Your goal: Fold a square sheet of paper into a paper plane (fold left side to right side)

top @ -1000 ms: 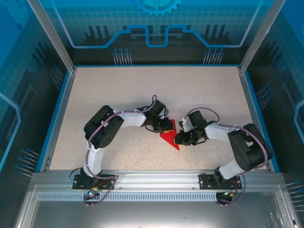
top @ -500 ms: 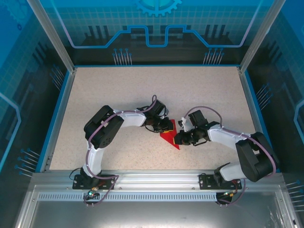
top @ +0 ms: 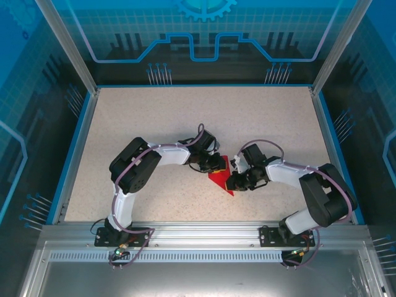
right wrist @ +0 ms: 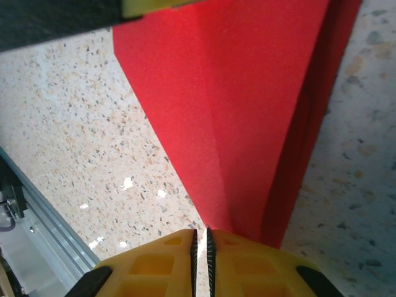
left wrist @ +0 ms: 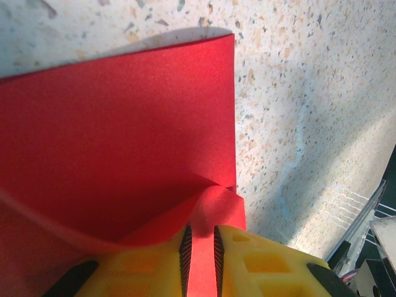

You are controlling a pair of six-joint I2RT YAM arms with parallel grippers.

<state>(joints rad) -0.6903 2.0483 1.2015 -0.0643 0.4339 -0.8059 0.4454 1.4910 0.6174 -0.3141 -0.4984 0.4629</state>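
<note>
The square sheet of paper (top: 220,178) lies creased on the speckled table as a bright red shape that narrows to a point toward the near edge. In the left wrist view a curled flap of the paper (left wrist: 124,124) runs into the narrow gap of my left gripper (left wrist: 201,230), which is shut on it. That left gripper (top: 216,164) sits at the paper's far left edge. My right gripper (right wrist: 201,231) is shut at the pointed end of the paper (right wrist: 247,93), with only a sliver of table showing between its pads. From above, the right gripper (top: 233,183) rests against the paper's right side.
The speckled table (top: 185,117) has a blue rim and clear walls round it. An aluminium rail (top: 198,232) carries both arm bases at the near edge; that rail (right wrist: 25,210) also shows beside the right gripper. The far half of the table is free room.
The right arm's elbow swung outward and came back, with its gripper staying at the paper's point. The left arm and the paper have not visibly moved.
</note>
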